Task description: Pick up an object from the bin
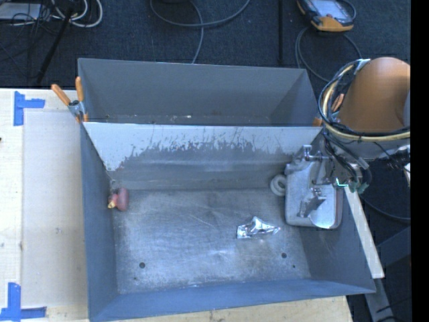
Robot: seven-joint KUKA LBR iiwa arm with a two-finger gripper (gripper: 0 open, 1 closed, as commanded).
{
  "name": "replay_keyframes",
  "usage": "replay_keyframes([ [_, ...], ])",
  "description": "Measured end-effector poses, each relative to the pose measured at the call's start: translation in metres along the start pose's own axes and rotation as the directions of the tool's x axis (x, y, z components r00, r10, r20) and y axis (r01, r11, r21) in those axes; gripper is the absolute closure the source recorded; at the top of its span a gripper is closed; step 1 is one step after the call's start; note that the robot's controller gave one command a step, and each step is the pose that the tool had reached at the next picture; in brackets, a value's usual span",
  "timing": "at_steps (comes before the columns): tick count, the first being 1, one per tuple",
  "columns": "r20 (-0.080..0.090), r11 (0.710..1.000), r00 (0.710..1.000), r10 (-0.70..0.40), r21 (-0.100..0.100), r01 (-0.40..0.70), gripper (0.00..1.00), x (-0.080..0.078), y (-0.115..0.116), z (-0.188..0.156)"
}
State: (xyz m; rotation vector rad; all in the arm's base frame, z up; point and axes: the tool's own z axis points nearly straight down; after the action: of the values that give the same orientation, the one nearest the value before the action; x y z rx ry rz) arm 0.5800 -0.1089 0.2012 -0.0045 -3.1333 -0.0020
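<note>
The tip of the gripper (312, 205) is hard to make out, so I cannot tell if it is open. It hangs by the right wall of the bin (201, 106), near a crumpled shiny scrap (257, 229) on the floor

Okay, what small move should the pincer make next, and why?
Probably shift the pincer a little toward the view's left, over the crumpled silvery scrap. It lies loose on the floor of the bin just beside the pincer, whereas the small pinkish thing sits far across, at the left side.

The grey bin (188, 247) holds crumpled foil (257, 229) and a pinkish lump (120, 199).
</note>
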Motion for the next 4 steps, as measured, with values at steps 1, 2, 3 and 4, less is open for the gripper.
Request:
replay_keyframes([
  [1, 0.005, 0.935, 0.935, -0.355, 0.001, 0.355, 0.00, 0.020, -0.001, 0.124],
  [2, 0.013, 0.991, 0.990, -0.137, 0.003, 0.137, 0.00, 0.039, 0.043, 0.123],
  [3, 0.018, 0.990, 0.990, -0.141, 0.005, 0.141, 1.00, 0.038, 0.043, 0.122],
  [4, 0.016, 0.973, 0.973, -0.230, 0.005, 0.230, 1.00, 0.031, 0.060, 0.033],
])
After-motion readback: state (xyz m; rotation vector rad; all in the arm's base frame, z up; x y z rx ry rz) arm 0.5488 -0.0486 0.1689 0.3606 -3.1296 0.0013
